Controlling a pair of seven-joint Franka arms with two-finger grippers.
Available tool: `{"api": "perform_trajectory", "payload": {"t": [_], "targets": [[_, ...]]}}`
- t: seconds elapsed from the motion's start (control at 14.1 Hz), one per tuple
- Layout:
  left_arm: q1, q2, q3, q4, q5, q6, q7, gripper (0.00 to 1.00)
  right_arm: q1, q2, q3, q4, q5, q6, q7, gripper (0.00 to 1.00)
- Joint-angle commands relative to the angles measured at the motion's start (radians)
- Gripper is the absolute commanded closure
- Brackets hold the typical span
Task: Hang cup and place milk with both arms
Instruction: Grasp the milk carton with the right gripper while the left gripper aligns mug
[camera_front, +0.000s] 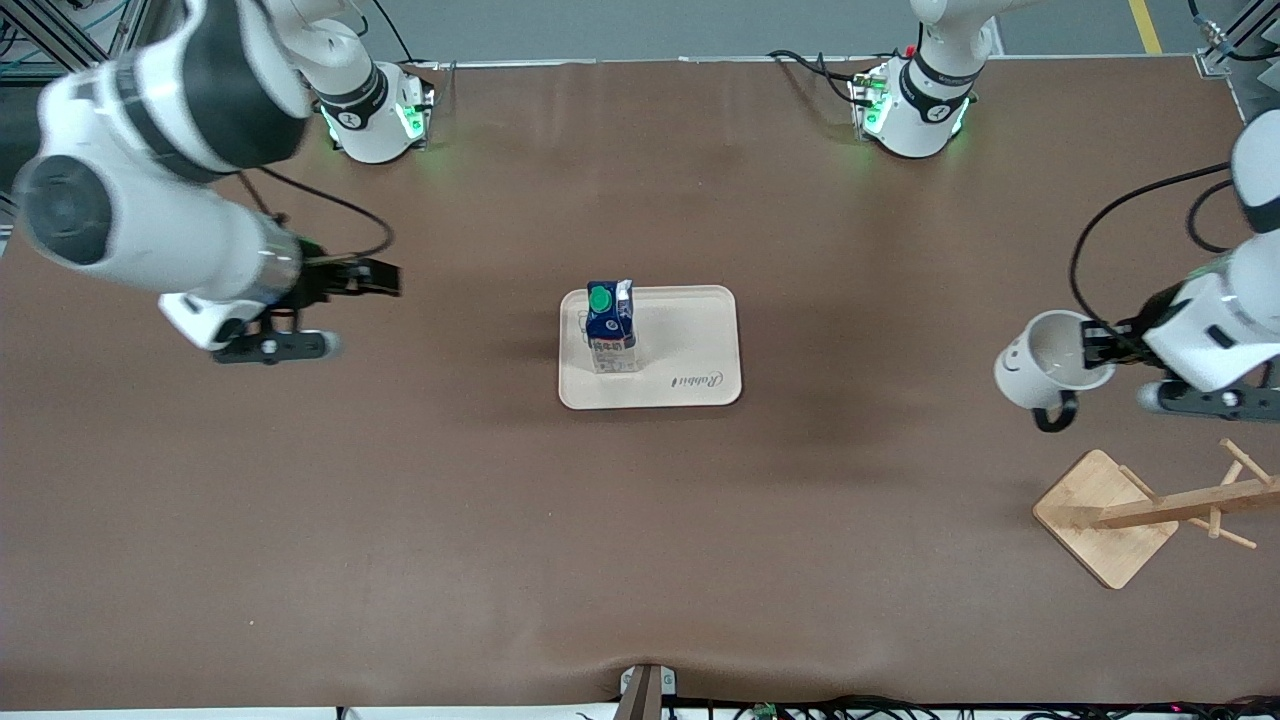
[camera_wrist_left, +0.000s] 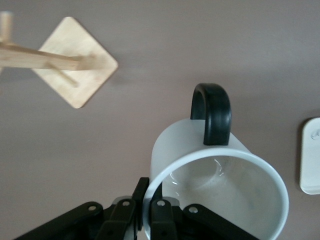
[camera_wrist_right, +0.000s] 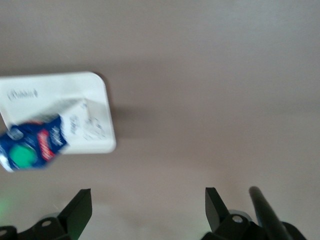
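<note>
Front view: left hand (camera_front: 1100, 350) clamps cup (camera_front: 1040, 365) rim above table (camera_front: 400, 520).

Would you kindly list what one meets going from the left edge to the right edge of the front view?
Right gripper, open and empty, over bare table → milk carton standing on the tray → cup held at its rim by the left gripper, above the wooden rack.

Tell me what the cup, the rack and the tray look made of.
Cup: likely glazed ceramic, smooth glossy white, black handle. Rack: pale wood or bamboo, visible grain, matte. Tray: probably plastic, smooth cream, rounded moulded rim, printed lettering.
</note>
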Motion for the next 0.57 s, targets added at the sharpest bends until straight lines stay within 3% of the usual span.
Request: {"api": "perform_trajectory", "payload": {"t": [0.0,0.28,0.5], "targets": [[0.085,-0.017,-0.006,0.004,-0.016,0.014,0.048,1.00,0.130,0.050,-0.012,0.010,0.016,0.093,0.193,0.00],[0.187,-0.002,-0.004,0.003,-0.019,0.084,0.196,1.00,0.278,0.128,-0.012,0.021,0.014,0.190,0.300,0.00],[0.201,0.006,-0.003,0.003,-0.027,0.120,0.239,1.00,0.355,0.176,-0.009,0.033,0.016,0.291,0.415,0.00]]}}
